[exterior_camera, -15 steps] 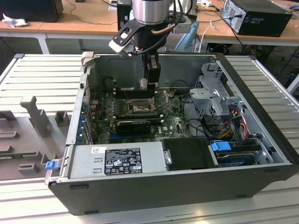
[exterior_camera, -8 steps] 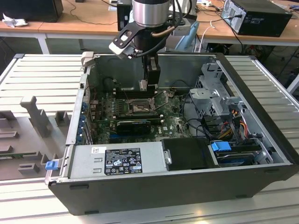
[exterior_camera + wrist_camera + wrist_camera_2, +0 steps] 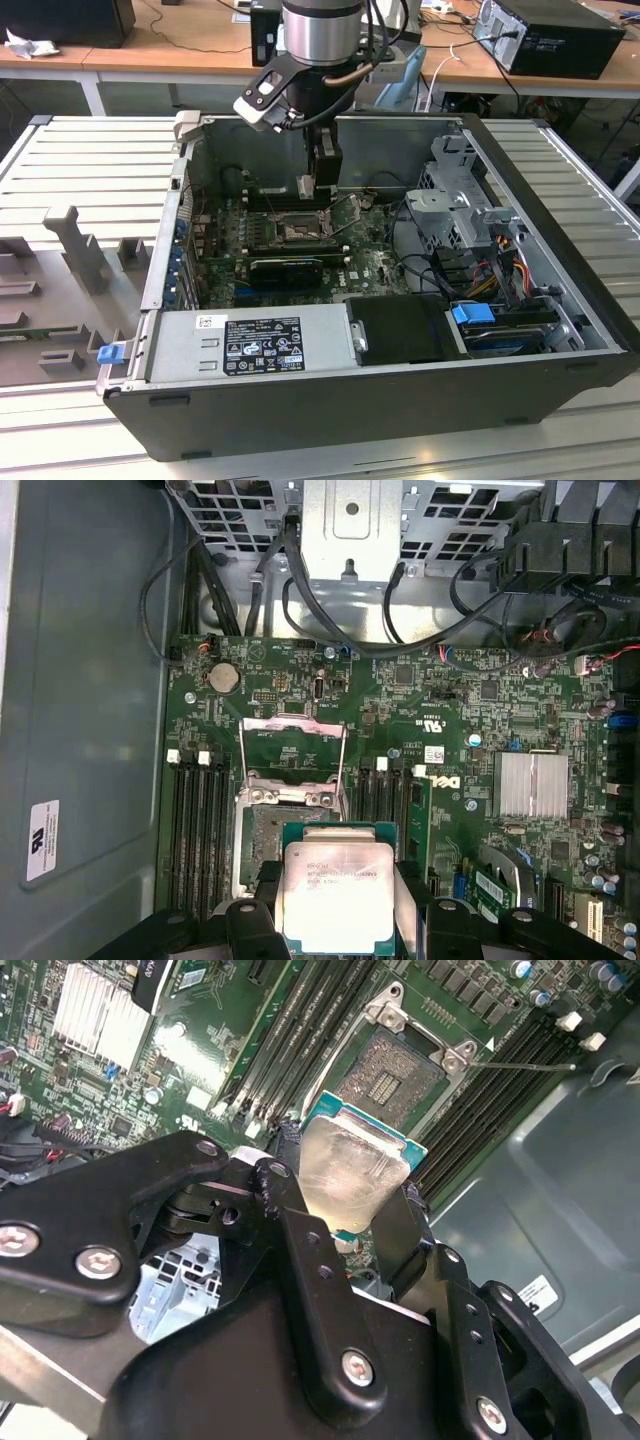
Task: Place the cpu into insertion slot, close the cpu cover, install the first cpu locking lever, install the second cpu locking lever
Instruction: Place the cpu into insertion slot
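Black gripper [image 3: 345, 1178] links crowd the second wrist view, the fingers pinched on two opposite sides of the cpu [image 3: 350, 1160]. The chip hangs flat, metal lid up, clear above the board. Below it lies the slot [image 3: 258, 832], bare and partly hidden by the chip in the first wrist view. The cover [image 3: 293, 720] is swung open on its hinge at the slot's far side, and a thin lever [image 3: 520, 1065] sticks out to one side. Memory slots [image 3: 200, 820] flank the socket closely; the grey case wall [image 3: 90, 730] stands further off.

Risks, as I judge them: the chip looks offset from the slot, so a straight descent could land an edge on the frame or bend the pins. Any tilt or twist in the grip would do likewise. The raised cover could catch a finger. Room is ample above but tight at the slot's rim, where the fingers have little space beside the frame.
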`<state>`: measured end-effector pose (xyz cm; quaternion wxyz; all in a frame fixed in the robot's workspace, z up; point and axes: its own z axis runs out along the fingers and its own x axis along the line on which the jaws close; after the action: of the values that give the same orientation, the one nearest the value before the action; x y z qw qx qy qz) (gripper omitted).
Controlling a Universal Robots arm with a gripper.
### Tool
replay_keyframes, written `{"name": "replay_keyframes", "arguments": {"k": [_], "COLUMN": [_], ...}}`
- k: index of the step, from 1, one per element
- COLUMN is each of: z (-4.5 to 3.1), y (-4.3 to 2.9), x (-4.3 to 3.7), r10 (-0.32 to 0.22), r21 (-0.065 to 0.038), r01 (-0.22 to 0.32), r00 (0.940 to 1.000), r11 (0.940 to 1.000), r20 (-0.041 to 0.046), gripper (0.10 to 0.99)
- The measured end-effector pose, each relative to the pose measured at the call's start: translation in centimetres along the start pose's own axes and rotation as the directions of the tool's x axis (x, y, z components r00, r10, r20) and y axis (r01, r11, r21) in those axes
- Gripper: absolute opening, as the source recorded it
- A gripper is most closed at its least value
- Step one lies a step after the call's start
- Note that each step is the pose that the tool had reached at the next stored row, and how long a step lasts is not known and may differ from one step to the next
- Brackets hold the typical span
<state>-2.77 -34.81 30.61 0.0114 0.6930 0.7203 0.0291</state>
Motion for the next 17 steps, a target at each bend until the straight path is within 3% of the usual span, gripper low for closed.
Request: {"name": "replay_keyframes", "arguments": {"k": [17], "z": [1.03], "y": [-0.06], "x": [-0.02], "r10": [0.0], "r21": [0.007], "r01": [0.0], "r00": [1.0], "r11": [1.0], "r20": [-0.0002], "gripper": [0.529]}}
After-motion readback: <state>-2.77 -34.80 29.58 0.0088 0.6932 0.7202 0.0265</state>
